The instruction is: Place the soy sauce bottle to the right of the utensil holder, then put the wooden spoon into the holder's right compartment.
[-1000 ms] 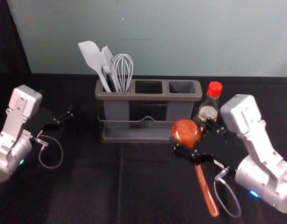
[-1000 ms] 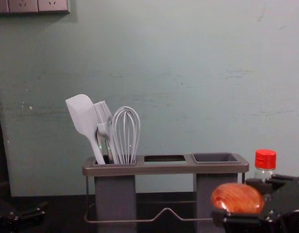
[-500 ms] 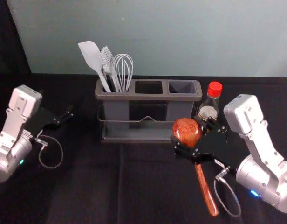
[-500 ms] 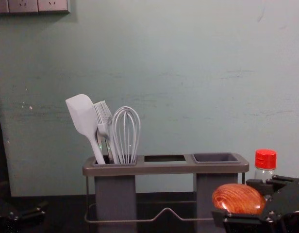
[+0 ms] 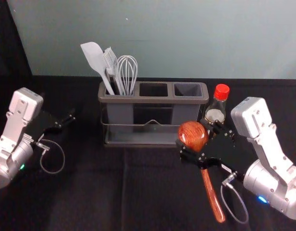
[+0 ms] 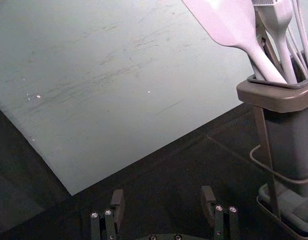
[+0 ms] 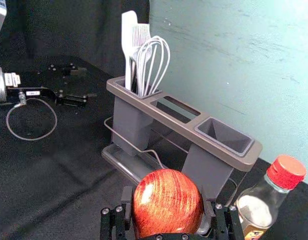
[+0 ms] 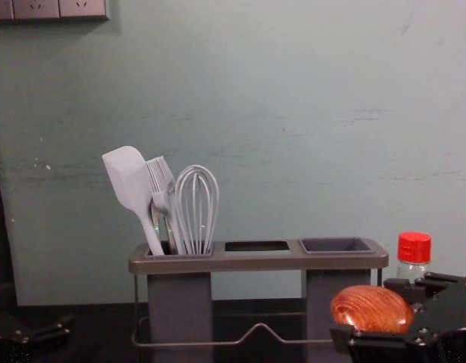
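The soy sauce bottle (image 5: 216,107) with its red cap stands upright just right of the grey utensil holder (image 5: 154,100). In front of the holder's right end, my right gripper (image 5: 194,136) is shut on the round head of the wooden spoon (image 5: 192,135), whose handle slants down toward the front. In the right wrist view the spoon head (image 7: 167,202) fills the space between the fingers of my right gripper (image 7: 167,200). The holder's right compartment (image 7: 225,135) is empty. My left gripper (image 5: 67,121) is parked left of the holder, open in the left wrist view (image 6: 162,202).
A white spatula (image 5: 94,58), a brush (image 5: 111,62) and a whisk (image 5: 127,70) stand in the holder's left compartment. The pale green wall (image 5: 186,38) rises behind the black table cover (image 5: 90,192).
Early in this span my right gripper and the spoon shifted very slightly together; since then they look still. The bottle, holder and left arm have not visibly moved.
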